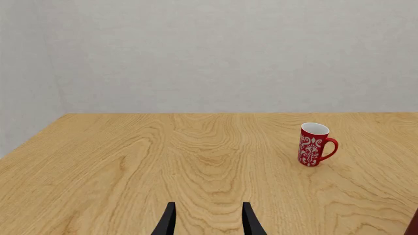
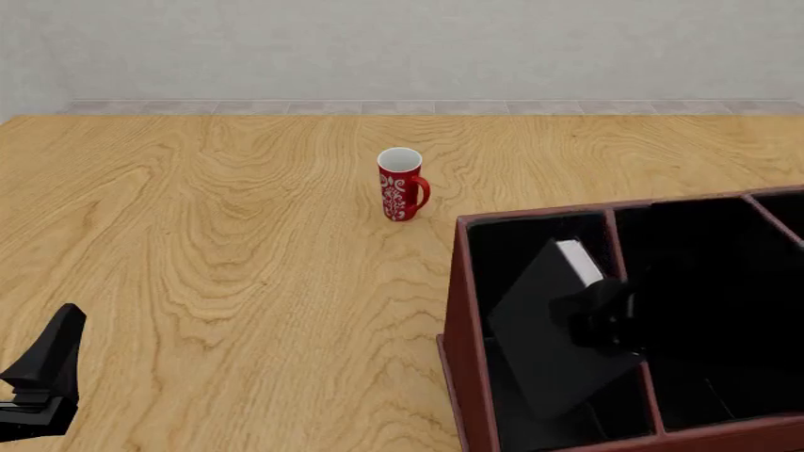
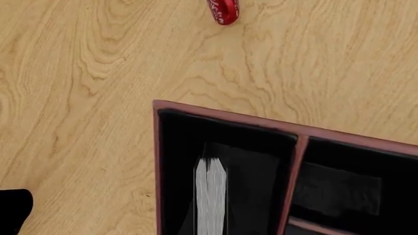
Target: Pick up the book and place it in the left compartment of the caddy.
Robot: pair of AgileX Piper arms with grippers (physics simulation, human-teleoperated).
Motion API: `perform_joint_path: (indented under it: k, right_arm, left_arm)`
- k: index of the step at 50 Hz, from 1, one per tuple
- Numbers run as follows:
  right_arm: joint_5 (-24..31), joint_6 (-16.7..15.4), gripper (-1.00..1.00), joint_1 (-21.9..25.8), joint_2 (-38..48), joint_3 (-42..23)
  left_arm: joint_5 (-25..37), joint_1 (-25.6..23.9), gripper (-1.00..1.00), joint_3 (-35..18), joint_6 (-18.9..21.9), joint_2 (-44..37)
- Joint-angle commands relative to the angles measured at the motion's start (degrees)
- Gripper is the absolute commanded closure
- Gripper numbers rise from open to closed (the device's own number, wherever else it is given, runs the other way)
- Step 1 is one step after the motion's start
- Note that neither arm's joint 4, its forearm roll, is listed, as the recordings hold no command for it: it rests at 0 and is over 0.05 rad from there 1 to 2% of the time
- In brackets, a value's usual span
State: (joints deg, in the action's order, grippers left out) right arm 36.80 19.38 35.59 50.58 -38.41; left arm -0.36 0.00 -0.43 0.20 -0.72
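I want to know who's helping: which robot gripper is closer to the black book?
The right gripper. It is at the book, over the caddy's left compartment. The left gripper waits far off at the table's near left edge.

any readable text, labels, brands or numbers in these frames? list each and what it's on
None: no words, numbers or brand marks can be read in any view.
red mug: white ornamental pattern only, no lettering.
book: plain black cover, white page edges, no title showing.
caddy: bare reddish-brown wood, black lining, no label.
table: wood grain only.
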Motion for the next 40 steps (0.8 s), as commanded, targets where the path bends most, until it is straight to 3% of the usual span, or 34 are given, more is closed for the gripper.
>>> perform_joint_path:
  k: [1, 40]
  right_arm:
    - [-2.4, 1.3, 1.0, 0.4, 1.0, 1.2]
    - [-8.4, 3.1, 1.0, 1.5, 4.8, 5.1]
  left_arm:
    - [-0.1, 0.0, -1.0, 0.3, -0.1, 0.1]
    - [-0.1, 0.0, -1.0, 0.3, 0.0, 0.1]
